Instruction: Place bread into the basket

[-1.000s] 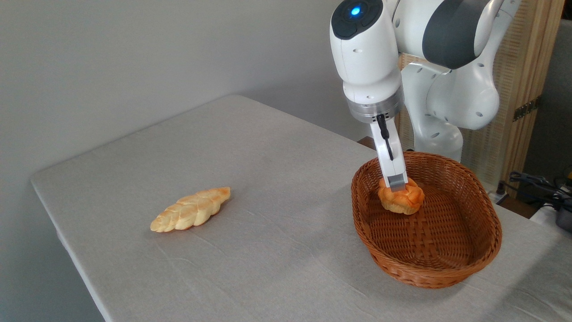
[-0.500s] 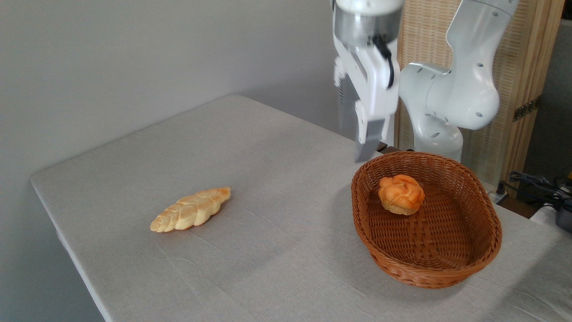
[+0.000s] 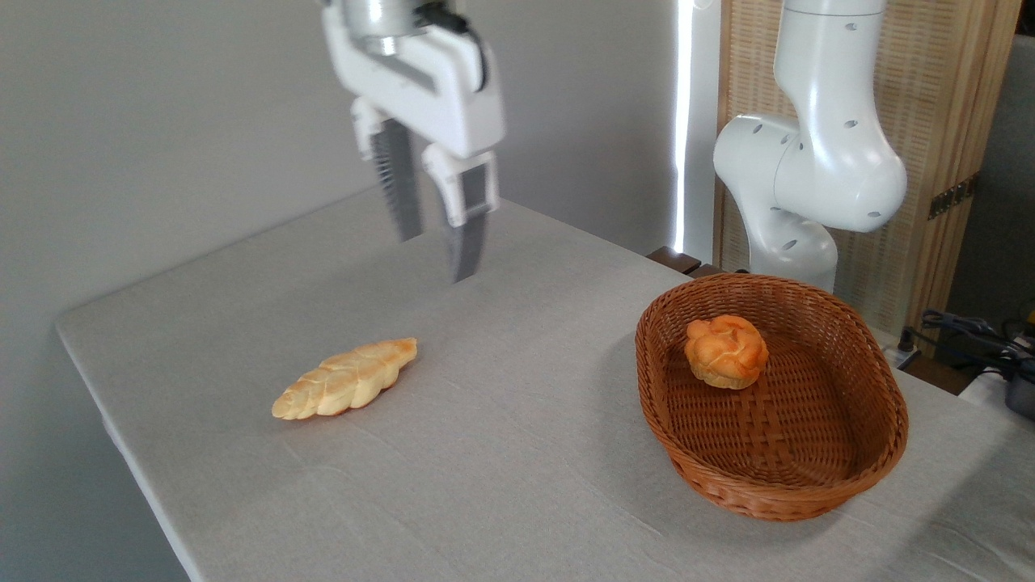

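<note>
Bread [image 3: 726, 351], round orange-golden knotted bun, paler base, inside wicker basket [image 3: 841, 477]; tool [image 3: 437, 259] spread, empty, well apart.

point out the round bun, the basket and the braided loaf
round bun [image 3: 726, 351], fixed camera, top of its knotted crust
basket [image 3: 776, 495], fixed camera, near outer wall
braided loaf [image 3: 348, 378], fixed camera, middle of the braid
</note>
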`<act>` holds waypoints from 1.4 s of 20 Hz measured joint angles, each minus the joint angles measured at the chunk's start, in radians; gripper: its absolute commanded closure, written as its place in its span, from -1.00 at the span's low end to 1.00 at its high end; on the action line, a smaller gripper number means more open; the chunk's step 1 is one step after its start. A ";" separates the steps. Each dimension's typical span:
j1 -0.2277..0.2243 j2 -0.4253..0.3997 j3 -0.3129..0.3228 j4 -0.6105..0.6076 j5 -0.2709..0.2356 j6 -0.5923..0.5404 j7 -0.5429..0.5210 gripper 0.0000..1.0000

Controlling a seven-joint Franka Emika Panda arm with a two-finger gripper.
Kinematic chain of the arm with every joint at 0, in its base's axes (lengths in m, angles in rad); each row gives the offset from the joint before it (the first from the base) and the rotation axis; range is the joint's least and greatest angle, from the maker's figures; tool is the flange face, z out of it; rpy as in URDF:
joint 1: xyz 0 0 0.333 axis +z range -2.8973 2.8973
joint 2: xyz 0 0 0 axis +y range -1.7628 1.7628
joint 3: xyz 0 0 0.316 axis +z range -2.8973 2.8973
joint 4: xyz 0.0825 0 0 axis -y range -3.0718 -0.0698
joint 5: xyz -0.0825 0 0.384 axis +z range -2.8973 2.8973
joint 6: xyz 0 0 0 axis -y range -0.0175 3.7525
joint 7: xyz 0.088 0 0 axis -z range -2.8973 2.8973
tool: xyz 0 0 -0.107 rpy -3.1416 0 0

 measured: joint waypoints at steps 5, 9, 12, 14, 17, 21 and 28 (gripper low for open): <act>0.019 0.034 -0.019 0.034 0.000 0.034 -0.057 -1.00; 0.026 0.033 -0.019 0.036 0.002 0.034 -0.057 -1.00; 0.027 0.033 -0.025 0.035 0.023 0.030 -0.057 -1.00; 0.027 0.034 -0.036 0.034 0.033 0.029 -0.057 -1.00; 0.027 0.035 -0.047 0.032 0.069 0.029 -0.057 -1.00; 0.027 0.035 -0.054 0.029 0.081 0.028 -0.057 -1.00; 0.027 0.035 -0.055 0.027 0.087 0.026 -0.061 -1.00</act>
